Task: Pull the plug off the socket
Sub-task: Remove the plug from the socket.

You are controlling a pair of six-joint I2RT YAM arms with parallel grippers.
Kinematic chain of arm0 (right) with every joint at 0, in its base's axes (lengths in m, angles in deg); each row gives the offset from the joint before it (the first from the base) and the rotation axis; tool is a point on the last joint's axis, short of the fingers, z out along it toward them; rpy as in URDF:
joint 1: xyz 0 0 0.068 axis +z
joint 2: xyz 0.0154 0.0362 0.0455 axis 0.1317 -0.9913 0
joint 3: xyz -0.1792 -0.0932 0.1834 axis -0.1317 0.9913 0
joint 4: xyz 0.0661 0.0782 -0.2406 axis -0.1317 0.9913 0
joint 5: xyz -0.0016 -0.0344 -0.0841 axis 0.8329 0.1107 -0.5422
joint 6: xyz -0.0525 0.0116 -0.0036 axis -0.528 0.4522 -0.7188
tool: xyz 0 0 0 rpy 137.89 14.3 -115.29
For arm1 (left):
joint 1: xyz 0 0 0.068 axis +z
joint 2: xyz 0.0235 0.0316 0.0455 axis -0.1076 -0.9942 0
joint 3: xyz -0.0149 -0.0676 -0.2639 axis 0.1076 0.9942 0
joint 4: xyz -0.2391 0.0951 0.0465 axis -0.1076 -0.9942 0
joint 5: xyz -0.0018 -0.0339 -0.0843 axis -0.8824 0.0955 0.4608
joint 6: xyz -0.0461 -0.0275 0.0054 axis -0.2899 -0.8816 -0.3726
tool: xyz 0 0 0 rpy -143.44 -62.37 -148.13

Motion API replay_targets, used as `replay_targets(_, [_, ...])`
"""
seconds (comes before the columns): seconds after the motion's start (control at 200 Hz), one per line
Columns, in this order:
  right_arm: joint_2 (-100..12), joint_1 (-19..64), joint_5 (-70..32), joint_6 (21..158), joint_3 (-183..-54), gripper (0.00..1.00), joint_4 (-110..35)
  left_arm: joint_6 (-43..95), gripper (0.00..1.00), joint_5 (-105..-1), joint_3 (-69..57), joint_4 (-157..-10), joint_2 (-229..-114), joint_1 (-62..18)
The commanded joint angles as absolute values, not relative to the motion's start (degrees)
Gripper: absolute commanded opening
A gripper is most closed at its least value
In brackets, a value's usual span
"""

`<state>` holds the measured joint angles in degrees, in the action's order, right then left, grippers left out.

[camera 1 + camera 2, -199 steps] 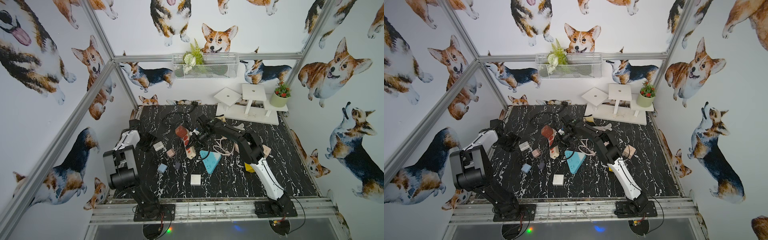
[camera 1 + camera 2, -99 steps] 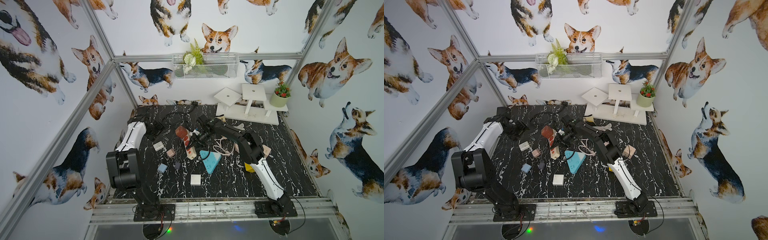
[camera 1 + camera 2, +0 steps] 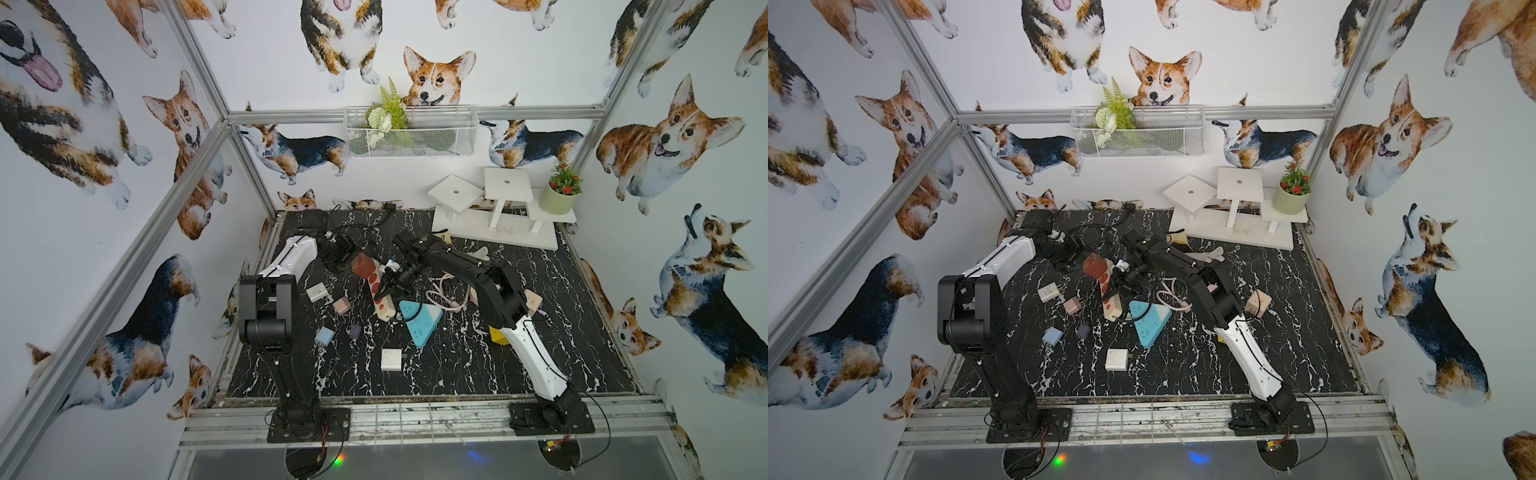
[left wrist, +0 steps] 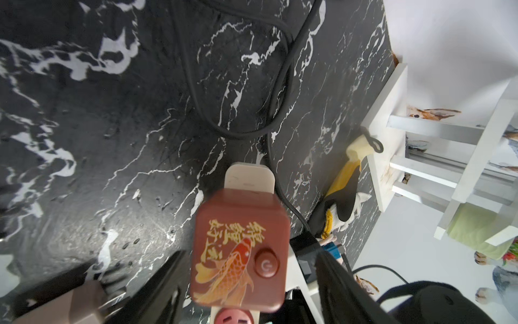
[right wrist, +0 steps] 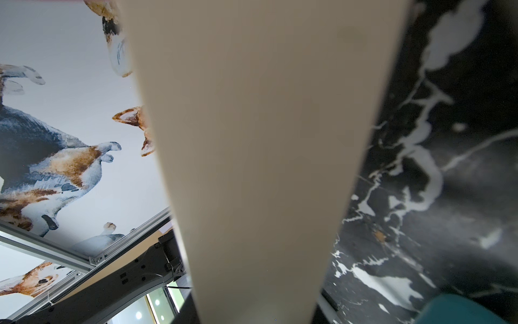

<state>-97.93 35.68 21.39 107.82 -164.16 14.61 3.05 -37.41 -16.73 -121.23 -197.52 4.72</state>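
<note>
The plug [image 4: 241,252] is a dark red cube with a gold fish print and a round button. It sits in the far end of a beige socket strip [image 3: 381,297] with red outlets, and shows in both top views [image 3: 362,264] [image 3: 1096,266]. My left gripper [image 4: 246,283] is open, with a black finger on each side of the plug and a gap on both sides. From above, the left gripper [image 3: 338,251] is just left of the plug. My right gripper [image 3: 390,284] is shut on the socket strip [image 5: 266,140] near its middle.
A teal triangular strip [image 3: 417,324] lies against the socket strip's near end. Loose adapters lie around: white [image 3: 391,359], pink [image 3: 341,305], blue-grey [image 3: 325,336]. Black cable [image 4: 280,70] loops behind the plug. A white stand [image 3: 498,208] and a potted plant [image 3: 561,195] are at the back right.
My left arm has swung from the table's left side in to the plug, and its jaws have spread wider. The right arm and the socket strip have stayed put.
</note>
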Motion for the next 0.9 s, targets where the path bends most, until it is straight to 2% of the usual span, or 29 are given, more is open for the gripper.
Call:
replay_targets(0.0, [-97.2,35.8,22.1,106.0,-164.6,0.0,16.0,3.5,0.77,-36.2,-17.3,-120.5,-198.7,4.1])
replay_targets(0.25, [-97.2,35.9,22.0,105.8,-164.6,0.0,16.3,1.6,0.77,-35.7,-15.0,-118.4,-200.9,3.2])
replay_targets(0.44, [-97.2,36.1,22.0,105.7,-164.5,0.0,16.4,-2.7,0.67,-33.8,-13.0,-112.6,-200.8,3.1])
replay_targets(0.596, [-97.0,36.3,21.0,105.0,-164.3,0.0,17.5,-2.7,0.43,-34.1,-12.8,-112.2,-199.8,3.3])
replay_targets(0.766, [-96.3,36.2,14.7,103.4,-163.9,0.0,21.7,-2.5,0.0,-34.7,-12.8,-113.9,-198.7,3.4])
replay_targets(0.896, [-95.1,35.7,10.0,105.1,-161.2,0.0,22.6,-1.0,0.0,-37.2,-16.0,-120.0,-198.8,3.8])
